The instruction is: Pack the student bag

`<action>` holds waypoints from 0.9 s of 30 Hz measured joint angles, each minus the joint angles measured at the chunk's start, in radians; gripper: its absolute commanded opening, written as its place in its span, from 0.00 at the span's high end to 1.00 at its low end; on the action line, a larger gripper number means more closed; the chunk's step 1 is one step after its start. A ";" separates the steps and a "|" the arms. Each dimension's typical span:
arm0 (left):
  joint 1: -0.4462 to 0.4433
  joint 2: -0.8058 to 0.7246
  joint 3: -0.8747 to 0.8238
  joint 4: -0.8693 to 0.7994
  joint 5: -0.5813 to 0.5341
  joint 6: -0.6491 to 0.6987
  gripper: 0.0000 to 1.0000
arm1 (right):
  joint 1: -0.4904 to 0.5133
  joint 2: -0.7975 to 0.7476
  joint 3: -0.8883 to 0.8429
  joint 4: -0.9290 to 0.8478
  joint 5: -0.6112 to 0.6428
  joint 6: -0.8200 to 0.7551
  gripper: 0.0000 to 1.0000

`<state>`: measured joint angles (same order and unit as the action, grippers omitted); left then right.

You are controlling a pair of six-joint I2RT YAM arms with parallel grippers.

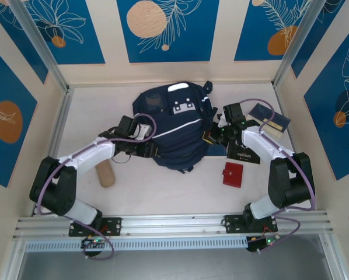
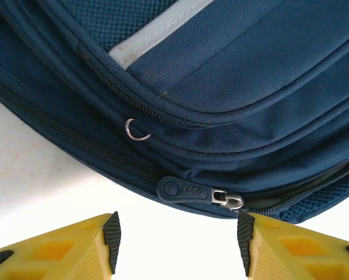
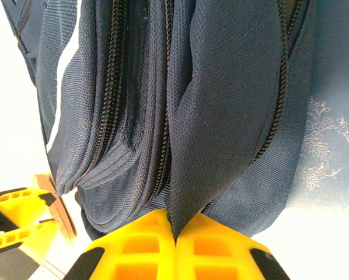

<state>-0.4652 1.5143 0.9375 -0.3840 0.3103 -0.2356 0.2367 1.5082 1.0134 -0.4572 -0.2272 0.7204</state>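
Note:
The student bag (image 1: 173,131), dark navy with thin white stripes, lies flat in the middle of the table. My left gripper (image 1: 153,150) is at its left edge. In the left wrist view it (image 2: 178,240) stands open, with nothing between its pads. The dark zipper pull (image 2: 183,190) lies loose against the bag (image 2: 233,87) just beyond the fingertips. My right gripper (image 1: 212,137) is at the bag's right edge. In the right wrist view it (image 3: 175,234) is shut on a fold of the bag's navy fabric (image 3: 233,105), which rises taut beside the zipper rows.
A red wallet (image 1: 233,174) lies near the right arm, with a black flat item (image 1: 244,156) under that arm. Navy booklets with gold labels (image 1: 270,119) sit at the far right. A tan cylinder (image 1: 106,174) lies by the left arm. Metal frame posts bound the table.

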 measured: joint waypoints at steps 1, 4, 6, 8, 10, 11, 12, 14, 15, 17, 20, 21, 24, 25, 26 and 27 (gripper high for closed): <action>0.000 0.019 0.007 0.002 0.010 -0.001 0.43 | 0.000 0.001 0.000 0.000 -0.002 0.000 1.00; 0.000 0.075 0.027 0.019 0.047 -0.018 0.45 | 0.000 0.001 0.000 0.001 -0.008 0.000 1.00; 0.000 0.096 0.030 0.034 0.069 -0.029 0.48 | 0.000 0.001 0.000 0.001 -0.010 0.001 1.00; 0.000 0.108 0.030 0.045 0.090 -0.037 0.50 | 0.000 0.001 0.000 0.001 -0.010 0.001 1.00; 0.000 0.111 0.031 0.051 0.112 -0.043 0.50 | 0.000 0.001 0.000 0.001 -0.010 0.003 1.00; 0.000 0.111 0.031 0.052 0.121 -0.044 0.50 | 0.000 0.001 0.000 0.001 -0.010 0.003 1.00; 0.000 0.111 0.031 0.053 0.129 -0.044 0.50 | 0.000 0.001 0.000 0.001 -0.010 0.004 1.00; 0.000 0.111 0.031 0.052 0.136 -0.044 0.53 | 0.000 0.001 0.000 0.001 -0.010 0.004 1.00; 0.000 0.111 0.031 0.053 0.140 -0.043 0.54 | 0.000 0.001 0.000 0.002 -0.010 0.004 1.00; 0.000 0.111 0.031 0.053 0.147 -0.044 0.59 | 0.000 0.001 0.000 0.003 -0.010 0.004 1.00; 0.000 0.111 0.030 0.053 0.154 -0.043 0.65 | 0.000 0.001 0.000 0.005 -0.010 0.004 1.00; 0.000 0.111 0.030 0.053 0.157 -0.043 0.68 | 0.000 0.001 0.000 0.005 -0.010 0.004 1.00; 0.000 0.110 0.029 0.053 0.162 -0.043 0.74 | 0.000 0.001 0.000 0.007 -0.010 0.004 1.00; 0.000 0.110 0.029 0.053 0.166 -0.042 0.73 | 0.000 0.001 0.000 0.007 -0.010 0.004 1.00; 0.000 0.110 0.029 0.053 0.169 -0.042 0.72 | 0.000 0.001 0.000 0.007 -0.010 0.004 1.00; 0.000 0.110 0.029 0.053 0.171 -0.043 0.72 | 0.000 0.001 0.000 0.007 -0.009 0.004 1.00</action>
<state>-0.4652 1.6245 0.9665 -0.3313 0.4808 -0.2783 0.2371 1.5093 1.0134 -0.4500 -0.2363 0.7246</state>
